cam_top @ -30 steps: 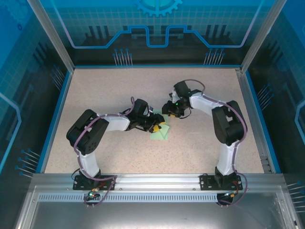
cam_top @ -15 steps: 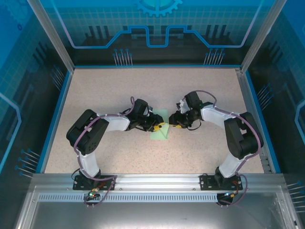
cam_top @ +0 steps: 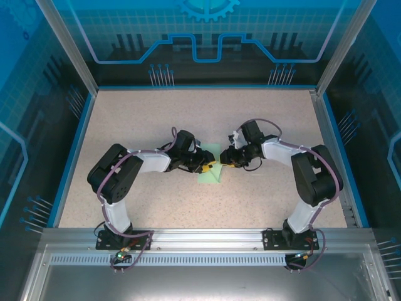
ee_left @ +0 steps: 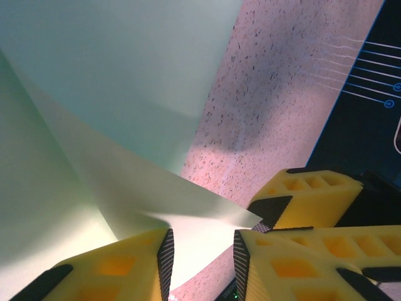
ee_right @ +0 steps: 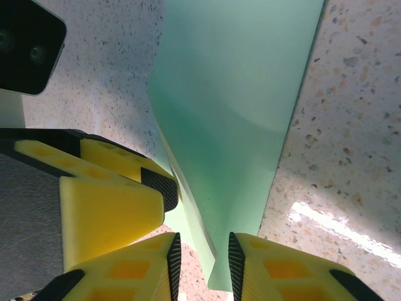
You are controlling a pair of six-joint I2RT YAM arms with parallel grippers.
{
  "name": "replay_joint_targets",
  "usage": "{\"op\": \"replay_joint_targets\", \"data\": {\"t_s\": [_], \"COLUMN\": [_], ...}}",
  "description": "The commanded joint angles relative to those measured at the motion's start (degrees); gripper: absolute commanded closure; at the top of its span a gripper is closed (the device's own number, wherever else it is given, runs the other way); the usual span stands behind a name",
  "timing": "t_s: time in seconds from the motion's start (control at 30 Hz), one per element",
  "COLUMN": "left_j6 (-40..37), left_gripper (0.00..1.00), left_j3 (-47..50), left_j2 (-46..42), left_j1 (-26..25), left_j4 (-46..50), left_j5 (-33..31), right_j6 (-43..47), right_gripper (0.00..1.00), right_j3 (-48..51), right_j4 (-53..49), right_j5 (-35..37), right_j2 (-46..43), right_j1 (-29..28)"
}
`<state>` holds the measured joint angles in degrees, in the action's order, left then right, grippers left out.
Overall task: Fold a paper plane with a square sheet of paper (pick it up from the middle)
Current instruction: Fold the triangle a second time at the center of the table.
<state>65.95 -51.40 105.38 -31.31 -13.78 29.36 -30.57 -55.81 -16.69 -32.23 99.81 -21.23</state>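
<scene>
The paper plane (cam_top: 210,175), a folded piece of pale mint-green paper, lies mid-table with its folds lifted off the surface. My left gripper (cam_top: 211,167) reaches it from the left and my right gripper (cam_top: 224,162) from the right, fingertips almost meeting. In the left wrist view a raised pointed flap of the paper (ee_left: 113,94) runs between my left gripper's (ee_left: 200,258) jaws, which stand narrowly open with a gap. In the right wrist view a standing fold of the paper (ee_right: 238,94) passes between my right gripper's (ee_right: 202,266) narrowly open jaws.
The speckled table (cam_top: 144,119) is bounded by a blue rim (cam_top: 72,157) and clear walls. The right gripper's yellow finger (ee_left: 307,197) shows close beside my left jaws. The left gripper's fingers (ee_right: 113,200) sit just left of my right jaws.
The right arm swung forward and brought its gripper to the paper's right side, beside the left gripper. Both pairs of jaws narrowed. The left arm stayed in place.
</scene>
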Motion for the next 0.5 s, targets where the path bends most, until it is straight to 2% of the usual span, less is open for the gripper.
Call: {"op": "replay_joint_targets", "data": {"t_s": [0.0, 0.2, 0.3, 0.47], "left_j6": [-0.43, -0.52, -1.13, 0.15], "left_gripper": [0.66, 0.66, 0.66, 0.65], "left_j3": [-0.90, -1.16, -1.51, 0.33], "left_j2": [-0.09, -0.33, -1.26, -2.07], "left_j1": [-0.30, -0.29, -0.31, -0.33], "left_j4": [1.12, 1.08, 0.53, -5.50], "left_j5": [-0.72, -0.25, 0.61, 3.33], "right_j6": [1.35, 2.17, 3.32, 5.19], "right_gripper": [0.75, 0.89, 0.90, 0.91], "right_j3": [0.09, -0.16, -0.90, -2.43], "right_j4": [0.95, 0.54, -0.60, -2.22], "right_j5": [-2.00, 0.04, 1.56, 3.65], "right_j2": [1.09, 0.99, 1.54, 2.75], "right_j1": [-0.89, -1.08, -1.09, -1.74]}}
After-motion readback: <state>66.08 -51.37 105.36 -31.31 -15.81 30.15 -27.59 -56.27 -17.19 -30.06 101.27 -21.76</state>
